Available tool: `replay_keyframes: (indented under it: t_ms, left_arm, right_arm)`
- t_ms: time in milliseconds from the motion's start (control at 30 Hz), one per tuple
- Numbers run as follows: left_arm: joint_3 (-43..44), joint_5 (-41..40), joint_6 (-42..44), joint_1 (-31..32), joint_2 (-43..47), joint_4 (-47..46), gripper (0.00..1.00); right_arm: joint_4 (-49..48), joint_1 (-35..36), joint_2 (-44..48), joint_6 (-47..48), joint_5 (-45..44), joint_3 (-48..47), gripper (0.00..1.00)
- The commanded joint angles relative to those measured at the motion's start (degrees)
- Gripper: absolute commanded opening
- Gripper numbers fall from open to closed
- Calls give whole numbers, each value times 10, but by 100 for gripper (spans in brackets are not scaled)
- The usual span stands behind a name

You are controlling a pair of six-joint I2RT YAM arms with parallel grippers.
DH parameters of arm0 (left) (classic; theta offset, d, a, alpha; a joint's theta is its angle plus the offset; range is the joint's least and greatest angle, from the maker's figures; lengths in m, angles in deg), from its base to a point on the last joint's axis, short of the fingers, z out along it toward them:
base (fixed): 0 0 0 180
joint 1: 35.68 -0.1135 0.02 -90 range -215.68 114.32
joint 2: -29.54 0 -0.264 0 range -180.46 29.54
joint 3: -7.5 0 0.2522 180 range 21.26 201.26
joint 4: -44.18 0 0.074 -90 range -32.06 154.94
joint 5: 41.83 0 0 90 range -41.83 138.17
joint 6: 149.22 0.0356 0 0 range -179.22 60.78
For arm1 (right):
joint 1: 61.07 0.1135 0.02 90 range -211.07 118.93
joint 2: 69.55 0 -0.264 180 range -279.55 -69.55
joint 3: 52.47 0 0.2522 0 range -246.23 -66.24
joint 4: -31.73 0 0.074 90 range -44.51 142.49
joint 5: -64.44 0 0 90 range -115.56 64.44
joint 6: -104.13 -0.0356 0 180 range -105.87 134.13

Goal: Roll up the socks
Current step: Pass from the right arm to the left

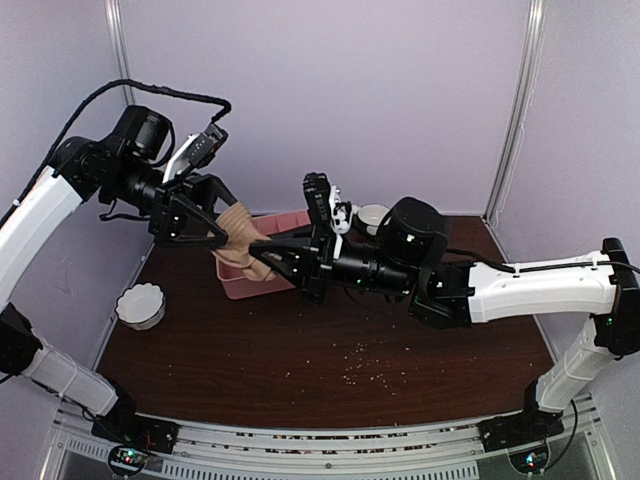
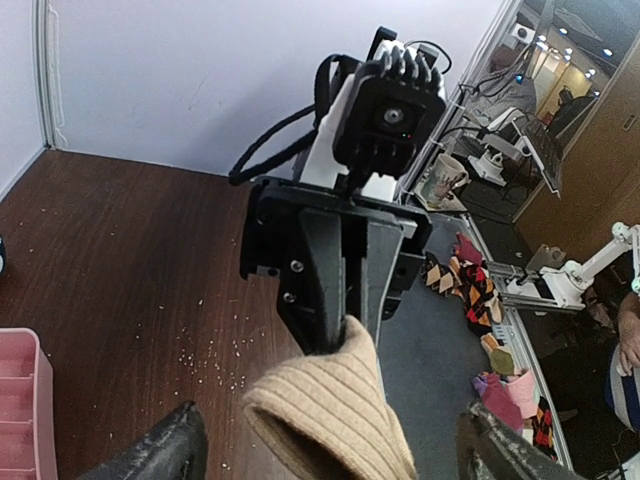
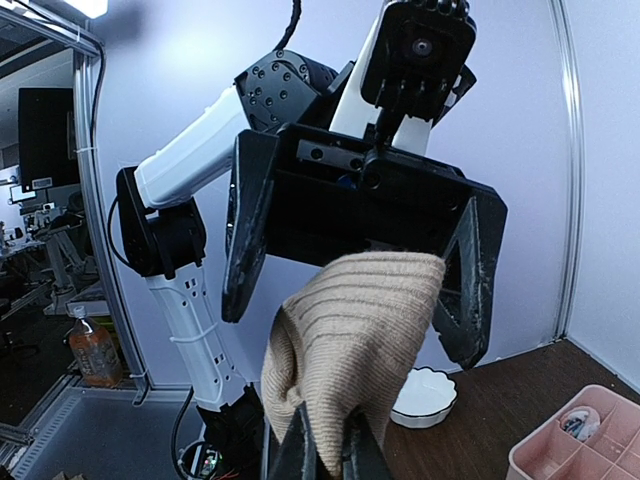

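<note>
The tan-brown ribbed sock (image 1: 243, 236) hangs in the air between both grippers, above the pink tray. My right gripper (image 1: 272, 254) is shut on it; in the right wrist view its fingers (image 3: 328, 445) pinch the sock's lower fold (image 3: 350, 320). My left gripper (image 1: 226, 226) is open, its jaws spread wide on either side of the sock. In the left wrist view (image 2: 330, 450) the sock's open cuff (image 2: 335, 400) sits between its fingertips (image 2: 170, 450), with no finger pressing on it. I cannot see the pink sock with teal and white patches.
A pink compartmented tray (image 1: 290, 222) stands at the back centre, under the sock. A white scalloped bowl (image 1: 140, 305) sits at the left. A small white cup (image 1: 372, 214) is behind the right wrist. Crumbs (image 1: 365, 366) lie mid-table. Other socks (image 2: 470, 285) lie off the table.
</note>
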Motion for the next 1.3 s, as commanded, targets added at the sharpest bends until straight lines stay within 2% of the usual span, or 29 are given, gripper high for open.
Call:
replay_keyframes:
  t_ms: [0, 100, 233, 367, 533, 633, 733, 800, 867, 933, 1033, 1167, 1200, 1233, 1267]
  left_arm:
    - [22, -19, 50, -1, -12, 44, 87]
    - [31, -18, 66, 2, -22, 60, 78]
    - [39, -17, 78, 3, -28, 63, 55]
    - [43, -6, 80, 3, -38, 68, 42]
    - [71, 7, 97, 3, -59, 100, 3]
    - [86, -5, 117, 3, -65, 122, 0]
    - [86, -82, 127, 3, -68, 125, 0]
    - [75, -156, 129, 1, -70, 112, 0]
    - [47, -240, 124, -6, -67, 80, 0]
    - [10, -339, 100, -17, -62, 26, 0]
    - [-18, -468, 78, -43, -77, -31, 0]
    - [-17, -600, 36, -70, -124, -73, 0]
    - [-19, -630, 22, -71, -131, -88, 0]
    - [-21, -652, 10, -72, -139, -102, 0]
    - [-22, -678, -1, -72, -147, -114, 0]
  right_arm:
    - [-2, -2, 4, -10, 10, -14, 0]
    - [-3, -3, 0, -18, 12, -15, 0]
    - [2, -2, -6, -25, 19, -17, 0]
    - [20, -3, -15, -29, 26, -29, 0]
    - [33, -3, -20, -31, 27, -32, 0]
    - [43, -7, -17, -33, 15, -29, 0]
    - [46, -18, -3, -37, 4, -15, 3]
    - [64, -31, 4, -42, -4, -6, 12]
    - [73, -43, 15, -49, -27, 9, 32]
    - [83, -58, 30, -56, -55, 28, 36]
    - [149, -73, 55, -57, -129, 38, 50]
    - [195, -75, 94, -26, -226, 69, 75]
    - [200, -75, 104, -28, -252, 79, 92]
    - [200, -76, 112, -33, -272, 91, 99]
    - [194, -78, 123, -45, -292, 104, 100]
